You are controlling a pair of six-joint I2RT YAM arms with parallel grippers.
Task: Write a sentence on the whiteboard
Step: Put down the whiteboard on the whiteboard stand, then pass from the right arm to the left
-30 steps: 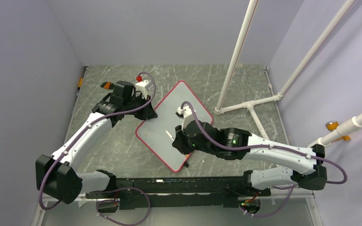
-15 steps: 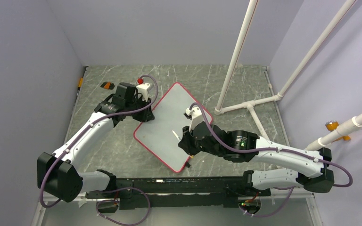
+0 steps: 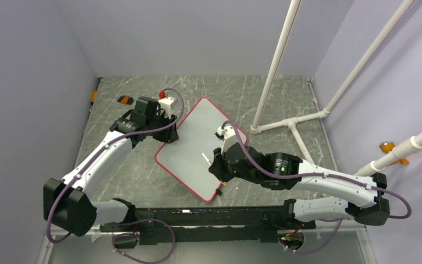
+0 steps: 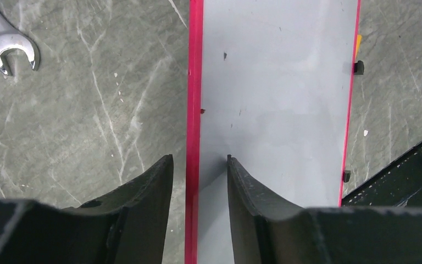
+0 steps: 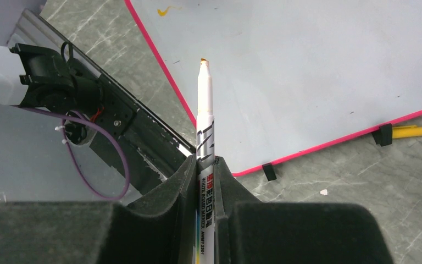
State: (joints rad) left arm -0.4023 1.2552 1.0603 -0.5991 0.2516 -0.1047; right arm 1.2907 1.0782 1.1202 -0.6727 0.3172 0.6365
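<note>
The whiteboard (image 3: pixel 189 137) lies flat on the grey table, turned like a diamond, with a red-pink frame and black clips. My left gripper (image 3: pixel 168 131) stands at its left edge. In the left wrist view the gripper (image 4: pixel 198 160) is open, with the red frame (image 4: pixel 193 82) between the fingers and one fingertip (image 4: pixel 232 165) on the board. My right gripper (image 5: pixel 204 160) is shut on a white marker (image 5: pixel 204 110), orange tip bare, held over the board's near part (image 3: pixel 205 159). Of the sentence only one small orange stroke (image 5: pixel 167 9) shows.
A steel wrench (image 4: pixel 5 44) lies on the table left of the board. A small orange and black object (image 3: pixel 123 99) lies at the back left. A white pipe frame (image 3: pixel 291 124) stands at the right. A yellow piece (image 5: pixel 409 131) lies beside a clip.
The board has slid and turned a little to the left with my left gripper at its edge. My right arm has moved slightly right with the marker.
</note>
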